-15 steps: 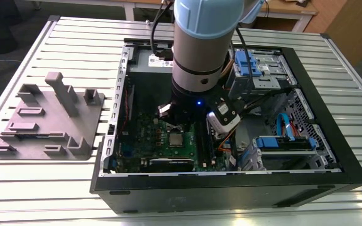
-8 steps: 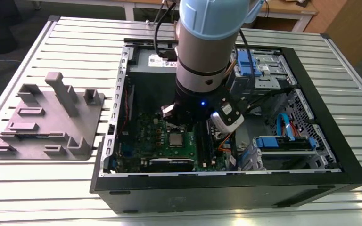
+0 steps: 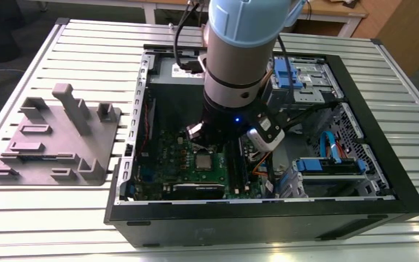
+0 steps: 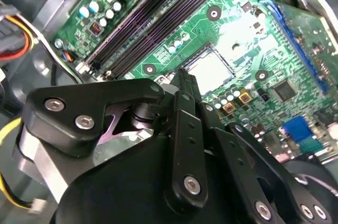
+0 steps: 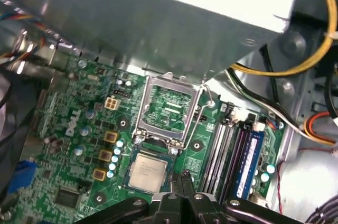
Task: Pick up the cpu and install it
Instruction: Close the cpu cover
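Inside the open computer case (image 3: 253, 224), the arm (image 3: 233, 82) reaches down over the green motherboard (image 3: 167, 158). The cpu (image 5: 148, 168) lies flat in its socket on that board, silvery top up. The metal socket frame (image 5: 169, 109) stands swung up and open just beside it, hinged at the chip's edge. In the first wrist view the gripper (image 5: 182, 175) hangs close over the board, just beside the cpu on the side toward the long memory slots (image 5: 235, 150). Its fingertips are pressed together with nothing between them. I cannot tell whether they touch the board. In the second wrist view the gripper's tip sits next to the bright top of the chip. On the slatted table (image 3: 42, 218), at the exterior view's left of the case, rests a grey moulded plate (image 3: 57, 136), apart from the case.
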Robot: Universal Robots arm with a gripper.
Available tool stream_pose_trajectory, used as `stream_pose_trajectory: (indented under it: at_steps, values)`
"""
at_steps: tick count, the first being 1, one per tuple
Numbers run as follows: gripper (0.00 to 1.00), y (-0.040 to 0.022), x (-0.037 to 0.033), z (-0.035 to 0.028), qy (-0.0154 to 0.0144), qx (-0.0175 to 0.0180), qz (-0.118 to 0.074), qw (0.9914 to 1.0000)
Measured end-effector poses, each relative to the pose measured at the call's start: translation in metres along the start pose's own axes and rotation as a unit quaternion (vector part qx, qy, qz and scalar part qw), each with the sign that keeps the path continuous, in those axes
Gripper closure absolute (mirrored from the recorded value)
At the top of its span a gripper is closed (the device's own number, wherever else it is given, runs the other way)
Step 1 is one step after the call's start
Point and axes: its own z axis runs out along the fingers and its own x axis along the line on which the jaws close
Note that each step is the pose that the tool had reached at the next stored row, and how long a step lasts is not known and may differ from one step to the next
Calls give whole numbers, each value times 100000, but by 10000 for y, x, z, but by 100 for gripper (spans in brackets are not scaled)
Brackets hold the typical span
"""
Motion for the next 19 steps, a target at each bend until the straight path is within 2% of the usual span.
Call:
stream_pose_trajectory:
  at_steps: [4,10,15,19]
  values:
    - [89,0,0,3,157,-76,-2898,99958]
    - [89,13,-13,9,144,-121,-2946,99956]
    - [89,117,-76,27,142,-130,-2949,99956]
    - [89,149,-116,38,142,-140,-2955,99956]
